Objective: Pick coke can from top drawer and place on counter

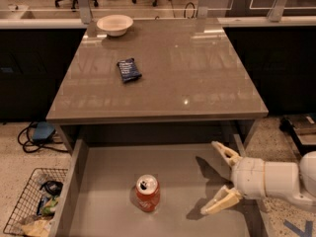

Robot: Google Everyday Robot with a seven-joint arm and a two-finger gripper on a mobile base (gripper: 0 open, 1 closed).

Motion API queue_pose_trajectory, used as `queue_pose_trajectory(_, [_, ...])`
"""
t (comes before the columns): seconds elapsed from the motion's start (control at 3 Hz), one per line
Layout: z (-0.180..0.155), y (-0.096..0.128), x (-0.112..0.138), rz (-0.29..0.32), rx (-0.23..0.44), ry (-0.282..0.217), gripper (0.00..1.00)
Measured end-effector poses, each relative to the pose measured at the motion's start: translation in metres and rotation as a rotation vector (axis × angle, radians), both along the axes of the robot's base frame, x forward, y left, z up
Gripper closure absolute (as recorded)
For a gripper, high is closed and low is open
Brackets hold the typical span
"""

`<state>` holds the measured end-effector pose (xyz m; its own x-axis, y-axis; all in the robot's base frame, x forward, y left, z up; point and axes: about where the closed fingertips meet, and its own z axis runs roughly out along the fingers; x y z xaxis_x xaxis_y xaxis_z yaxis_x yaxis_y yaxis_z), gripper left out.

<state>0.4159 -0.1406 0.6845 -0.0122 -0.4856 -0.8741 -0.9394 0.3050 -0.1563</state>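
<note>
Gripper (209, 178), fingers apart presumably to admit the can (147, 192), is held right of it over the drawer (108, 172).

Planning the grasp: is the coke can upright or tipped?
Upright: coke can stands silver top up in the top drawer; gripper to its right, jaws open.

The drawer (106, 169) stands pulled out below the table (197, 68). The can (147, 192) stands upright on the drawer floor, near its middle. The gripper (209, 178) reaches in from the right over the drawer's right part, its fingers spread wide and pointing left, apart from the can. On the table lie a blue packet (129, 69) and, at the far edge, a white bowl (114, 24). A wire basket (22, 209) sits on the floor, left of the drawer.
</note>
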Motion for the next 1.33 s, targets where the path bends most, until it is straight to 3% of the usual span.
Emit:
queue_pose_trajectory(0.33, [-0.012, 0.027, 0.001, 0.019, 0.042, 0.031, 0.00])
queue_pose_trajectory(1.33, [-0.033, 0.097, -0.008, 0.045, 0.135, 0.190, 0.00])
